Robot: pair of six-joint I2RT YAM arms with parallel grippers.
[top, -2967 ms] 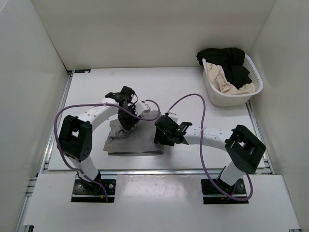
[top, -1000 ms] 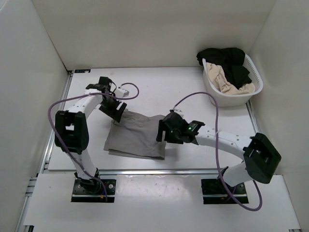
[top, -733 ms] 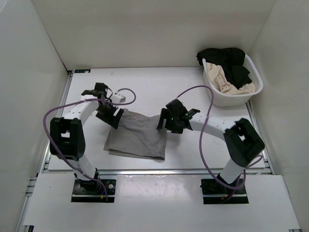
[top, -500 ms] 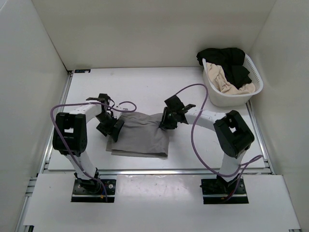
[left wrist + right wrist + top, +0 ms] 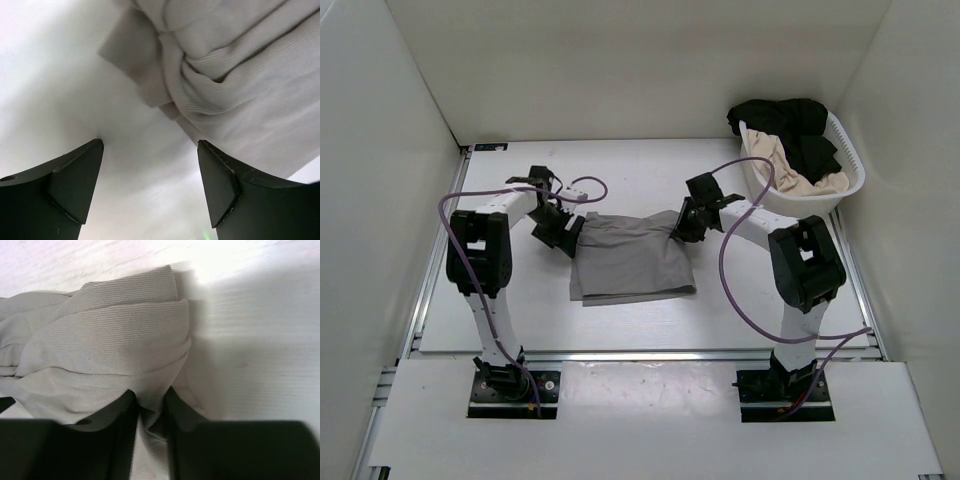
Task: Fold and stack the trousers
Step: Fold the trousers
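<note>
The grey trousers [image 5: 632, 255] lie folded into a rough rectangle in the middle of the table. My right gripper [image 5: 688, 226] is shut on their far right corner; in the right wrist view a pinch of the ribbed grey trousers [image 5: 110, 345] sits between the two dark fingers [image 5: 120, 440], and my right gripper [image 5: 150, 407] holds it just above the table. My left gripper [image 5: 560, 232] stands open at the far left corner. In the left wrist view the folded edge of the trousers [image 5: 235, 75] lies just ahead of my left gripper [image 5: 150, 160], with only bare table between its fingers.
A white laundry basket [image 5: 760, 195] stands at the back right, holding a black garment [image 5: 790, 120] and a beige garment [image 5: 785, 170]. Purple cables loop from both arms over the table. White walls close in the left, back and right sides.
The right gripper has closed on the trousers' right corner and dragged the folded garment right and farther back. The left gripper opened wider and stayed near the left corner.
</note>
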